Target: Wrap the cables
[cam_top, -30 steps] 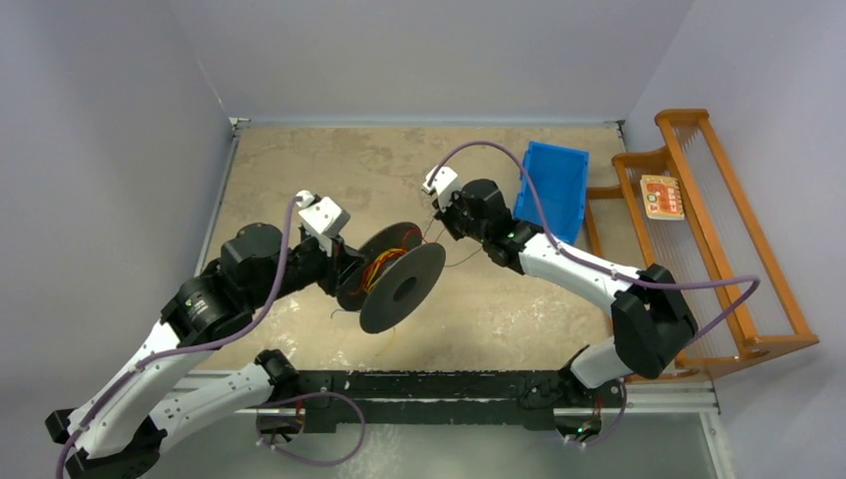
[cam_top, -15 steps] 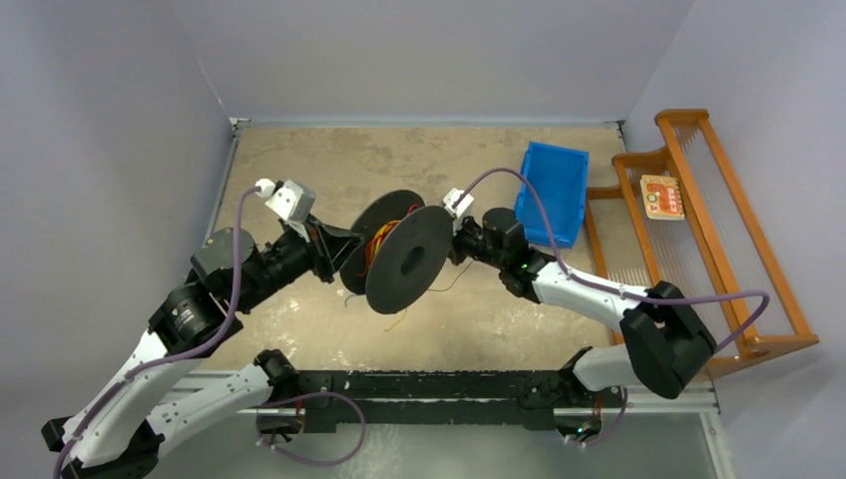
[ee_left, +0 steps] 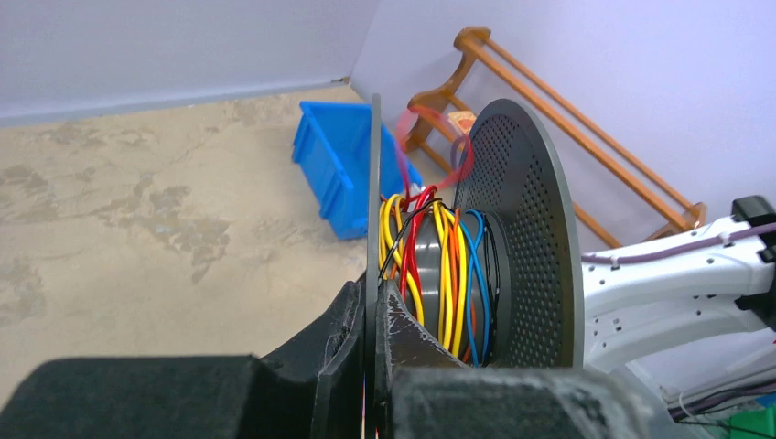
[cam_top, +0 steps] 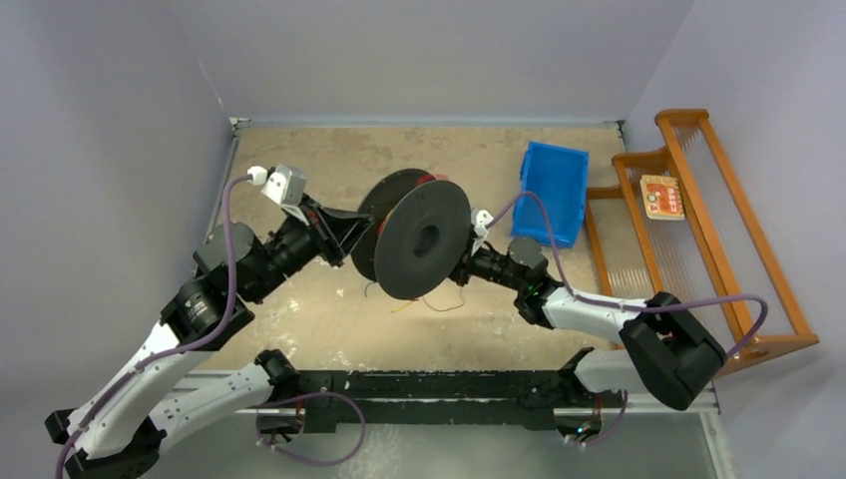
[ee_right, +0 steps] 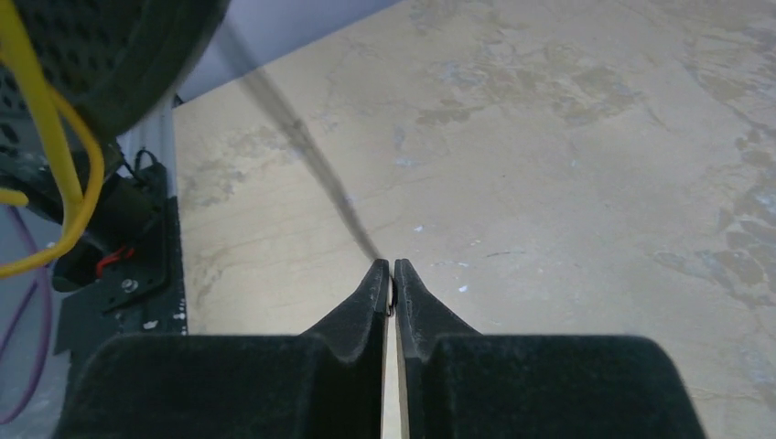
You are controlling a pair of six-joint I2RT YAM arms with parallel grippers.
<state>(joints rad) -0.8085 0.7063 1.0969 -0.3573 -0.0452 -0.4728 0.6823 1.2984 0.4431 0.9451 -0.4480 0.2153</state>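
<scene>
The black two-flanged spool (cam_top: 419,239) is held tilted above the table. My left gripper (cam_top: 359,232) is shut on its rear flange; in the left wrist view the gripper (ee_left: 373,297) clamps the thin flange edge (ee_left: 374,183). The cables (ee_left: 439,265), yellow, red, orange, blue and black strands, are wound on the hub. Loose ends (cam_top: 431,301) hang under the spool. My right gripper (cam_top: 463,267) sits at the spool's right edge. In the right wrist view it (ee_right: 391,271) is shut on a hair-thin black strand (ee_right: 316,155) running taut up to the left. A yellow cable (ee_right: 64,155) loops there.
A blue bin (cam_top: 551,190) stands at the back right, also in the left wrist view (ee_left: 334,169). A wooden rack (cam_top: 698,230) stands along the right edge. Walls close the table's left and back. The black mounting rail (cam_top: 419,384) lies along the near edge.
My left arm has carried the spool farther back and higher, turning it. My right gripper has swung from behind the spool toward the near side, round its right edge.
</scene>
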